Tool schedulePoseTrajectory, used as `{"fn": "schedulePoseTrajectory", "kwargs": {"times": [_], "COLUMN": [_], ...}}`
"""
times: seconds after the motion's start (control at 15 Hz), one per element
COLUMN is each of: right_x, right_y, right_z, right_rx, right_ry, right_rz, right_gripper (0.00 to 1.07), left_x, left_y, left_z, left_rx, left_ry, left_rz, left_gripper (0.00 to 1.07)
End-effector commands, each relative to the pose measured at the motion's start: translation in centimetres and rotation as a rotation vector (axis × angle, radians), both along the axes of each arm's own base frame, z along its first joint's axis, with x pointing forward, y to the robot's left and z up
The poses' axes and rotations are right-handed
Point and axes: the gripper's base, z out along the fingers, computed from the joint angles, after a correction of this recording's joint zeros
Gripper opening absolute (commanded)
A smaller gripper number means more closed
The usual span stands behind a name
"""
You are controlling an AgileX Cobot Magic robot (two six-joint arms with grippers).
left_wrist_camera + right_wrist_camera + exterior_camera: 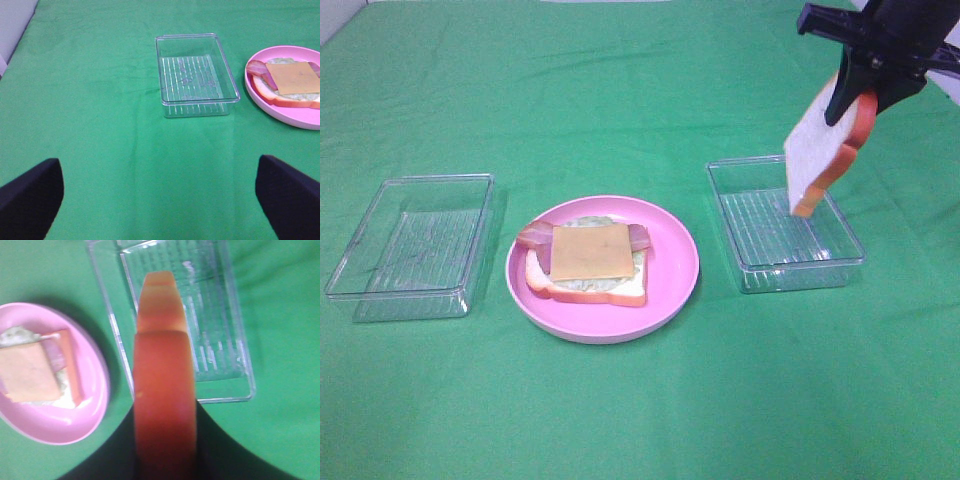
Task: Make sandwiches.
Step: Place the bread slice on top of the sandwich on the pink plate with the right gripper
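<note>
Bread slice (817, 150) hung on edge above the right tray (852, 262), pinched in the right gripper (855, 95), well to the right of the open stack (588, 262) on the plate (675, 290). Left gripper (160, 200) stood wide and empty, nearer the left tray (195, 75).

A green cloth-covered table (620, 420) carries a clear plastic tray (410, 245) at left, a round pink plate (675, 285) in the middle, and another clear plastic tray (785, 235) at right.
</note>
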Motion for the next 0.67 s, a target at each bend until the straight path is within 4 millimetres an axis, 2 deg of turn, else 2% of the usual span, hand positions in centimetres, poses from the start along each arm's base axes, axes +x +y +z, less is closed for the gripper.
{"fn": "schedulePoseTrajectory", "kwargs": {"times": [0.07, 0.13, 0.2, 0.33, 0.47, 0.67], "right_x": [-1.6, -2.4, -3.9, -4.7, -4.8, -3.8], "right_y": [1.6, 2.8, 5.4, 8.2, 10.0, 12.4], "right_z": [2.0, 2.1, 0.5, -1.6, -3.1, -6.6], "right_rx": [0.166, 0.258, 0.434, 0.575, 0.639, 0.763], "right_ry": [-0.056, -0.101, -0.136, -0.134, -0.122, -0.074], "right_rz": [0.068, 0.083, 0.108, 0.139, 0.180, 0.179], "right_gripper": [0.00, 0.00, 0.00, 0.00, 0.00, 0.00], "left_x": [-0.1, -0.1, -0.1, -0.1, -0.1, -0.1], "left_y": [-0.1, -0.1, -0.1, -0.1, -0.1, -0.1], "left_z": [0.0, 0.0, 0.0, 0.0, 0.0, 0.0], "left_rx": [-0.008, -0.007, -0.007, -0.007, -0.007, -0.007], "left_ry": [-0.027, -0.027, -0.027, -0.027, -0.027, -0.027], "left_rz": [0.000, -0.001, -0.001, -0.001, -0.001, -0.001], "left_gripper": [0.98, 0.98, 0.98, 0.98, 0.98, 0.98]}}
